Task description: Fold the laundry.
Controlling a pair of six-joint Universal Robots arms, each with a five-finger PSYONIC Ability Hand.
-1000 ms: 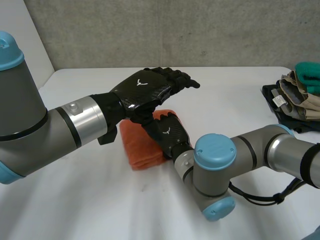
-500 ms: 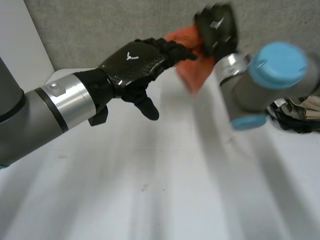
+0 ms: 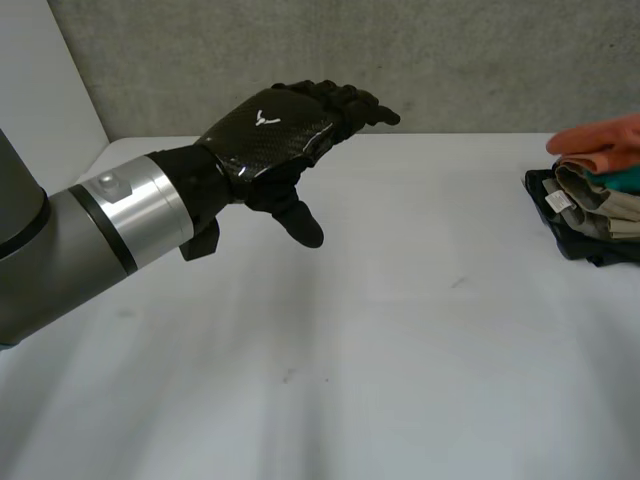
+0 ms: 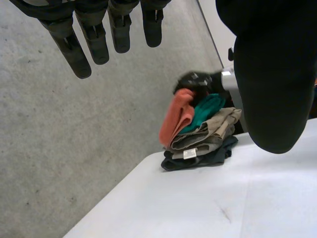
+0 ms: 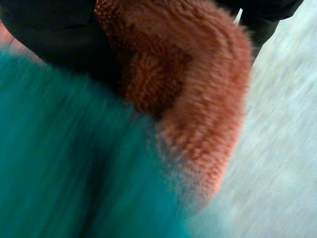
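Observation:
My left hand [image 3: 275, 130] hovers above the white table [image 3: 380, 340], fingers straight and thumb hanging down, holding nothing; in its wrist view its fingers [image 4: 94, 34] are spread. A folded orange cloth [image 3: 600, 143] is over the stack of folded laundry [image 3: 590, 215] at the table's far right edge. In the left wrist view my right hand [image 4: 195, 82] grips the top of the orange cloth [image 4: 176, 121], which hangs down the stack's side. In the right wrist view the orange cloth [image 5: 198, 94] sits under my right hand's palm [image 5: 49, 34], against a teal cloth [image 5: 74, 158].
The stack [image 4: 203, 144] holds teal, beige and dark pieces and lies at the table's corner by a grey wall [image 3: 350, 60]. Bare white tabletop stretches between my left hand and the stack.
My right hand closed on the orange cloth at the table's middle, lifted it and swung it right onto the stack. The left hand stayed hovering, shifting slightly.

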